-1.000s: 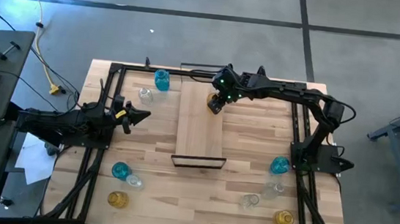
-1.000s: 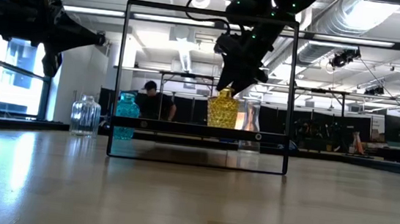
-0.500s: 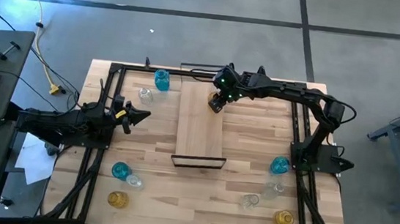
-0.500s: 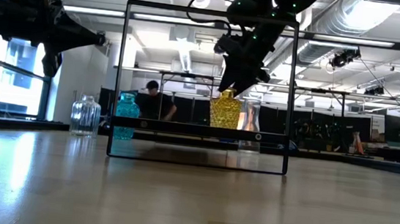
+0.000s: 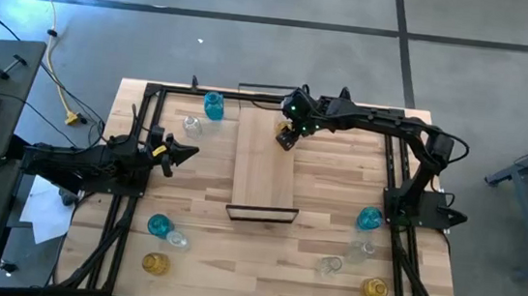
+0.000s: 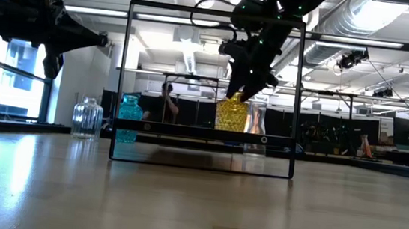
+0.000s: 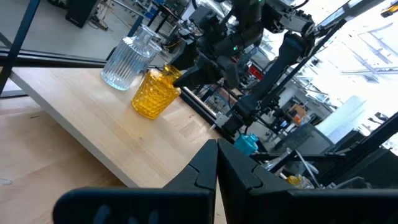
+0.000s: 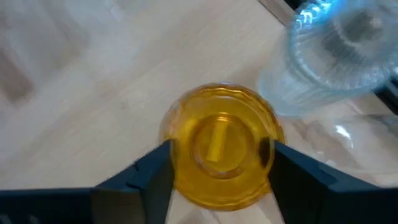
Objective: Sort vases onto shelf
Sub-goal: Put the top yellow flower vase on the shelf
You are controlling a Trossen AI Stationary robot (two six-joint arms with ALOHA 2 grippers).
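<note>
My right gripper [image 8: 217, 163] hangs over the far end of the shelf [image 5: 264, 167], fingers [image 8: 144, 175] spread on either side of an amber vase [image 8: 219, 152] standing upright on the board; I cannot tell whether they touch the glass. A clear ribbed vase [image 8: 339, 56] stands just beside it. Both look empty. My left gripper [image 5: 182, 151] waits closed, left of the shelf.
</note>
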